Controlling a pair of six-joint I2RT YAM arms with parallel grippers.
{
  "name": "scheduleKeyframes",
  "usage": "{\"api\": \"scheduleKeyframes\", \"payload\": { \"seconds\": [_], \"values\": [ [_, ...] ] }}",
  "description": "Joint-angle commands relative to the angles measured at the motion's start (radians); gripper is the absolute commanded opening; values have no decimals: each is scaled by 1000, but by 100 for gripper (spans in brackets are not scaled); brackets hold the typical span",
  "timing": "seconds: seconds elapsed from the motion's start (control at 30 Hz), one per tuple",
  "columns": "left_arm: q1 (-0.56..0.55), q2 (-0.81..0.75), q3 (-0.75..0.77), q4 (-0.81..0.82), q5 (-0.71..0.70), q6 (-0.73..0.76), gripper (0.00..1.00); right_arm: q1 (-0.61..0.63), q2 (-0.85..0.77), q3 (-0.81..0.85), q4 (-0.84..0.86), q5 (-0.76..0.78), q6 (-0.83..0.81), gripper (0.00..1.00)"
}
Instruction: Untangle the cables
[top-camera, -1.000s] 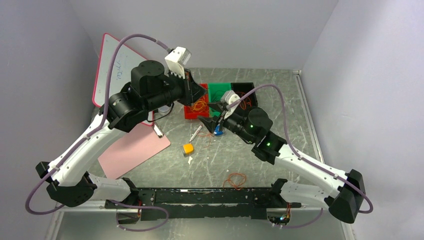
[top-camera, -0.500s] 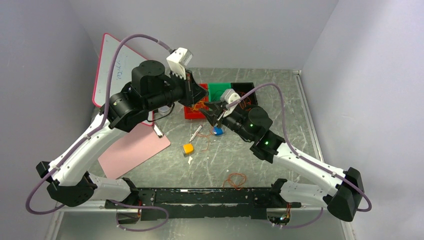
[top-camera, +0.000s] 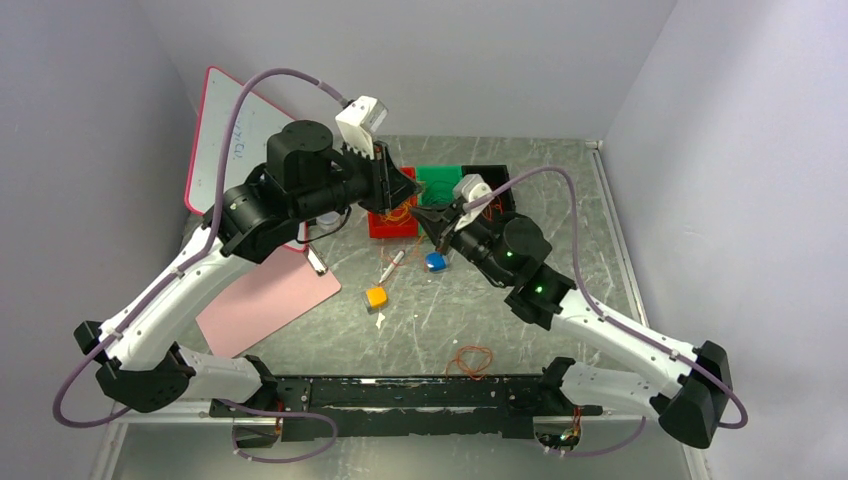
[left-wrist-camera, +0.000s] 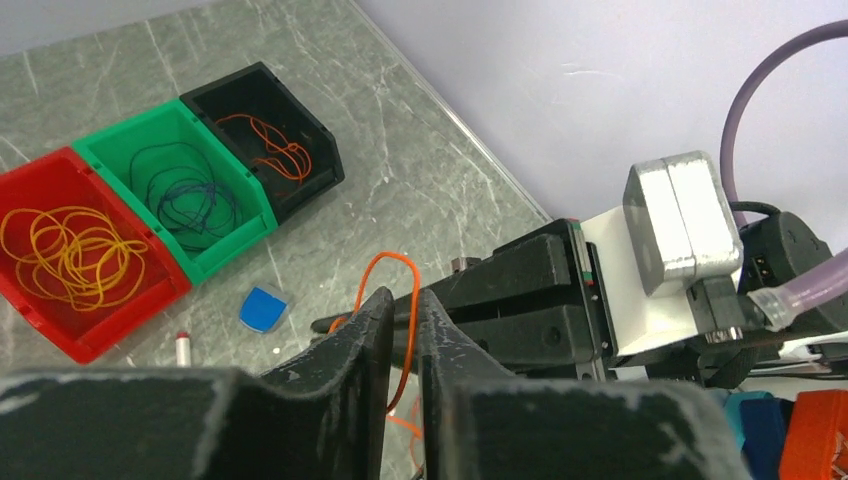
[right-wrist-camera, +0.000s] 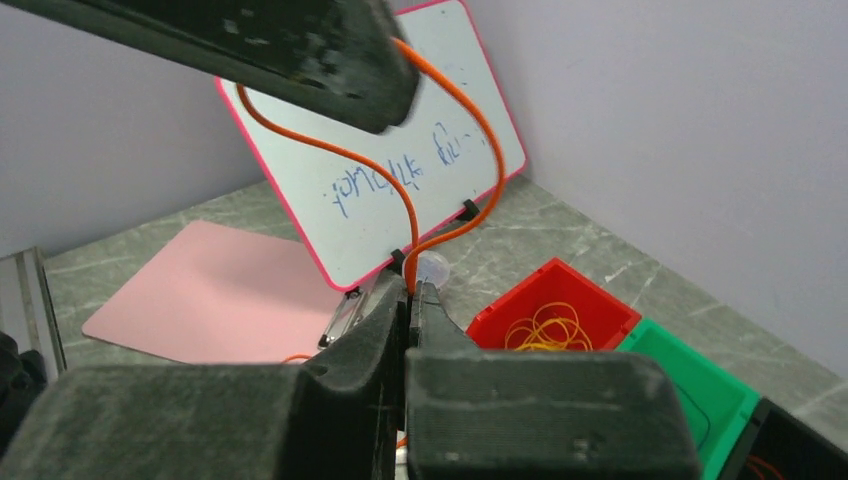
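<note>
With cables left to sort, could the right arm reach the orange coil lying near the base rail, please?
Probably not yet: the right gripper is shut on the orange loop hanging from the left gripper. Otherwise the way to the coil looks free.

Your left arm (top-camera: 165, 300) and right arm (top-camera: 615, 332) wear white shells on the long links and black housings at the joints, set on a black base rail (top-camera: 420, 395). A lilac hose (top-camera: 222, 135) loops off each. Small green lights (top-camera: 541, 290) glow on the right arm. You'll see the left gripper (left-wrist-camera: 402, 318) and right gripper (right-wrist-camera: 410, 300) are matte black, edges scuffed pale, each behind a white camera block (top-camera: 361, 116).
</note>
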Motion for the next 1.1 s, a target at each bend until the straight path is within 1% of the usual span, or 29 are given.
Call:
{"api": "scheduleKeyframes", "payload": {
  "seconds": [0.0,0.07,0.13,0.17,0.3,0.4,0.5,0.63,0.83,1.07],
  "values": [
    [5,-35,-17,18,-36,-11,28,-9,-55,-28,-42,126,71,0],
    [4,-44,-28,19,-50,-10,40,-13,-72,-37,-73,188,90,0],
    [4,-53,-42,23,-58,-6,46,-25,-78,-36,-116,268,110,0],
    [5,-56,-48,24,-62,-5,48,-32,-79,-31,-139,305,114,0],
    [5,-63,-73,20,-78,-5,50,-100,-69,13,-228,395,125,0],
    [5,-69,-99,18,-95,-8,52,-205,-41,57,-276,384,149,0],
    [5,-77,-140,8,-143,-16,55,-328,-1,109,-312,350,181,0],
    [12,-85,-213,4,-183,-34,58,-435,71,195,-328,351,184,0],
    [53,-74,-320,23,-129,-54,55,-529,214,288,-280,360,150,0],
    [117,-86,-423,38,-107,-50,54,-600,394,368,-197,341,111,0]
  ]
}}
